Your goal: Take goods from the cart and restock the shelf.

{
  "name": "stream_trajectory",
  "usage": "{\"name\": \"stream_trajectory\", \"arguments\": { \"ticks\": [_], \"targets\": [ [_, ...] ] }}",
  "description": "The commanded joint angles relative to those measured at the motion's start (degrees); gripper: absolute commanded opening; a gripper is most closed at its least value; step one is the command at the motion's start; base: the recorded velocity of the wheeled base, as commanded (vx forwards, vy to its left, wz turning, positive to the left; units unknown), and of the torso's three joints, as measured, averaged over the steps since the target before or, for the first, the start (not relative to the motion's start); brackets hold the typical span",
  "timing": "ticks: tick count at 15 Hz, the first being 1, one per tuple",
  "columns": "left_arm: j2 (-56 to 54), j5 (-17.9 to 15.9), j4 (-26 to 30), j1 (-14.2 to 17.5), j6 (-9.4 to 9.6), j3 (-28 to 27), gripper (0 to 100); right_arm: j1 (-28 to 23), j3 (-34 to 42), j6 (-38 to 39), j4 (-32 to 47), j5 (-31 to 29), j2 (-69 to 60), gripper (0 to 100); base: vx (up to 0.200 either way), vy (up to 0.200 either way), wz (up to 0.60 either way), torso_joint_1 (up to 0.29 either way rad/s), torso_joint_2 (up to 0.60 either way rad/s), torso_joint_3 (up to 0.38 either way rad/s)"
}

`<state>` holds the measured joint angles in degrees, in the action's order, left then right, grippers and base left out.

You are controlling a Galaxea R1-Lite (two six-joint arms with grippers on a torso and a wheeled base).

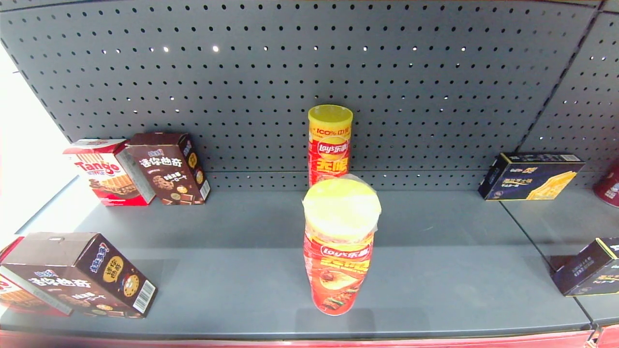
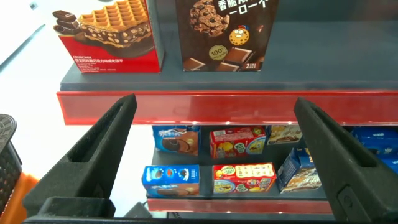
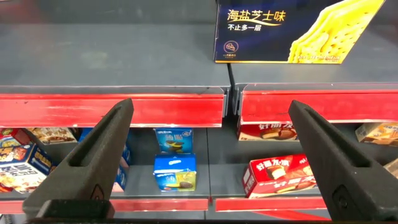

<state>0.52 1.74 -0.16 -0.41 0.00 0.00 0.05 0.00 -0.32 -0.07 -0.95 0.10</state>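
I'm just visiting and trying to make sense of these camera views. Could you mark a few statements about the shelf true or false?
1. A front can and a back can of chips stand upright on the shelf. True.
2. The left hand holds a box. False: it is open and empty.
3. Both cans have blue lids. False: the lids are yellow.
4. A dark blue box sits at the shelf's back right. True.
5. The right hand is open. True.

Head camera above shelf [image 1: 435, 270]; wrist cameras at edge height.
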Motion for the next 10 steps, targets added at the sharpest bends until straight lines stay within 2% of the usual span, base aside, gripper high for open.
{"name": "stream_trajectory", "arguments": {
  "ticks": [1, 10],
  "targets": [
    [0.09, 0.01, -0.02, -0.02, 0.00, 0.00, 100, 0.04, 0.00, -0.03, -0.01, -0.02, 0.08, 100, 0.000, 0.000, 0.00, 0.000, 0.00, 0.000],
    [0.09, 0.01, -0.02, -0.02, -0.09, 0.00, 100, 0.04, 0.00, -0.12, -0.01, 0.07, 0.08, 100, 0.000, 0.000, 0.00, 0.000, 0.00, 0.000]
  ]
}}
